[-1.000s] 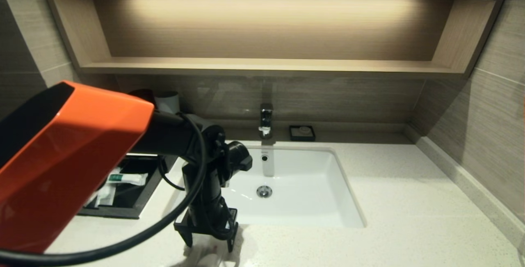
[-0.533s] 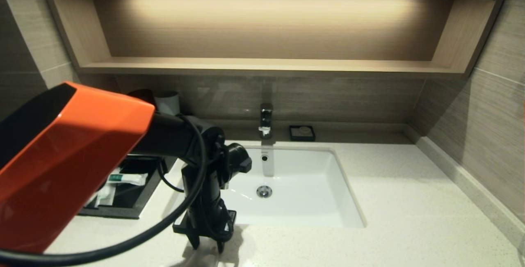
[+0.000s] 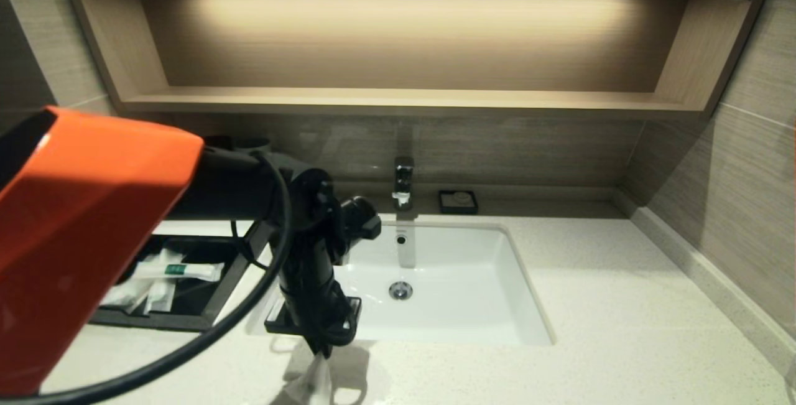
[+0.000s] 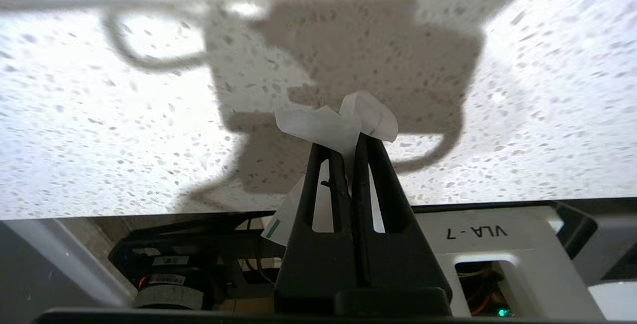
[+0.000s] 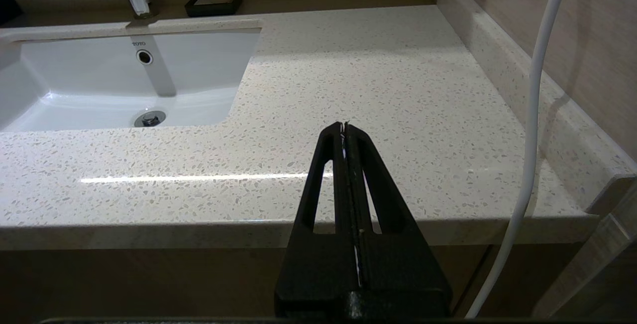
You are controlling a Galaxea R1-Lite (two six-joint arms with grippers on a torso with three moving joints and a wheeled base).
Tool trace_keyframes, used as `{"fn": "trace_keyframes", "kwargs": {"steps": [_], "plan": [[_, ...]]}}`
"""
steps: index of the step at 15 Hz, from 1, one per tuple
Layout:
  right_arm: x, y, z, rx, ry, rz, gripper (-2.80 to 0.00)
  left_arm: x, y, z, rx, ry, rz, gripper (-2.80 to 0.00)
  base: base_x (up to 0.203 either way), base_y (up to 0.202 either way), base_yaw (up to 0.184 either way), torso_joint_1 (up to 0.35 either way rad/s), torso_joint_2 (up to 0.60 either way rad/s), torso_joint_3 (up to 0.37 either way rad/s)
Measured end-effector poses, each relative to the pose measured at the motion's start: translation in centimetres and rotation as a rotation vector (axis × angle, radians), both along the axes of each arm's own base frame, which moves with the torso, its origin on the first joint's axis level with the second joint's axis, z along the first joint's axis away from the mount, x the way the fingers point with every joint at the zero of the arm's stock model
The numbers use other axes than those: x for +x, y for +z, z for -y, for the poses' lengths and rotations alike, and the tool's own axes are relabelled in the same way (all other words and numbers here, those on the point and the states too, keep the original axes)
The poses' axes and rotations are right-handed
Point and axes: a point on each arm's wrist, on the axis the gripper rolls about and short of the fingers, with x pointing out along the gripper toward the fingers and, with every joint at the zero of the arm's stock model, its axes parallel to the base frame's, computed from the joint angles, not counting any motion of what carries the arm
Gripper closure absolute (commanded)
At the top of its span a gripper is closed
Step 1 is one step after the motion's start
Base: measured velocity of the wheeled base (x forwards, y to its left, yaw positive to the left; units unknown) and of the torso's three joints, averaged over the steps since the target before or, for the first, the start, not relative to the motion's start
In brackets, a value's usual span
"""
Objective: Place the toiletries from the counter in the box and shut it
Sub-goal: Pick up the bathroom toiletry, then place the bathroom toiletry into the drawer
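Note:
My left gripper (image 3: 320,348) hangs above the speckled counter (image 3: 622,318), just in front of the sink's near left corner. It is shut on a flat translucent white packet (image 3: 314,383), which dangles off the stone; in the left wrist view the crumpled packet (image 4: 323,127) sticks out past the closed fingertips (image 4: 371,145). The black box (image 3: 219,283) sits to the left with its drawer pulled out. Inside lie a long packet with a green band (image 3: 180,270) and other white packets (image 3: 140,293). My right gripper (image 5: 344,126) is shut with nothing in it, at the counter's front edge on the right.
A white inset sink (image 3: 448,280) with a chrome faucet (image 3: 403,184) lies right of the left arm. A small black soap dish (image 3: 458,201) stands by the back wall. The arm's orange cover (image 3: 81,237) hides the box's left part. A wooden shelf (image 3: 404,100) runs above.
The left gripper's jaws closed on the packet lying on the counter and lifted it up. The arm has risen, baring more of the drawer.

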Motion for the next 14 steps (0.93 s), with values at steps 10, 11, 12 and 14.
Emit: {"fn": "trace_keyframes", "kwargs": {"steps": [10, 11, 12, 14], "plan": [[0.0, 0.0, 0.0, 0.000, 0.000, 0.000, 0.00, 1.3, 8.8, -14.0, 0.124, 0.330, 0.211, 0.00, 0.000, 0.000, 0.000, 0.000, 0.00, 0.000], [0.0, 0.0, 0.0, 0.000, 0.000, 0.000, 0.00, 1.3, 9.2, -15.4, 0.125, 0.359, 0.231, 0.00, 0.000, 0.000, 0.000, 0.000, 0.00, 0.000], [0.0, 0.0, 0.0, 0.000, 0.000, 0.000, 0.00, 1.4, 9.7, -16.8, 0.124, 0.394, 0.258, 0.00, 0.000, 0.000, 0.000, 0.000, 0.00, 0.000], [0.0, 0.0, 0.0, -0.001, 0.000, 0.000, 0.00, 1.5, 10.0, -19.2, 0.126, 0.463, 0.291, 0.00, 0.000, 0.000, 0.000, 0.000, 0.00, 0.000]]}}
